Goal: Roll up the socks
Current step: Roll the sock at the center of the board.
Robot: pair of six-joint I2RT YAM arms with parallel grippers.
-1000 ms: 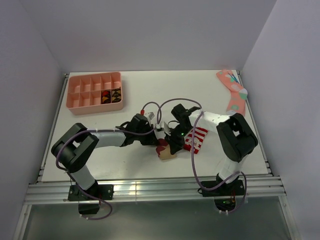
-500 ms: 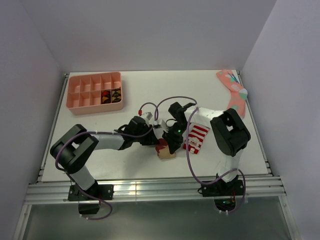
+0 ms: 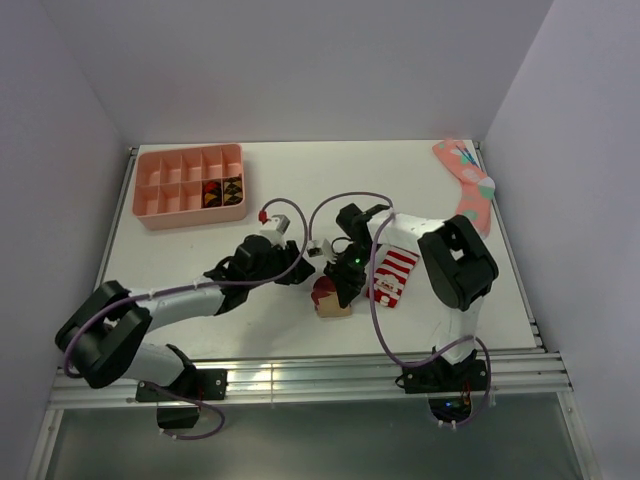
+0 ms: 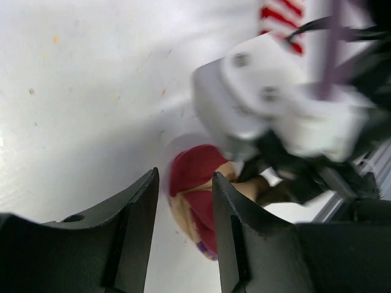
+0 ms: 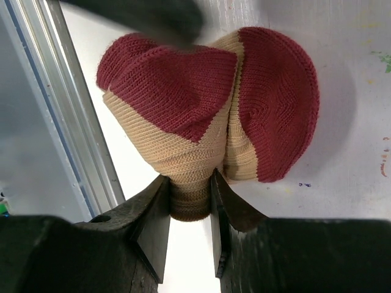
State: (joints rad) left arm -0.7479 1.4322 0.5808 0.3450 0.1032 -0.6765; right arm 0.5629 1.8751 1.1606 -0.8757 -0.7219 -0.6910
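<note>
left gripper [image 4: 184, 189] is standing part open, gripping nothing, near the tan sock [image 3: 330, 298] | right gripper [image 5: 189, 192] is pinching the bunched tan sock's fold | red-and-white striped sock [image 3: 392, 277] is lying flat just beside it on the table [image 3: 300, 190]

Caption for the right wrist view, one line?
Right gripper pinches the bunched tan-and-dark-red sock near the edge of the white table.
</note>
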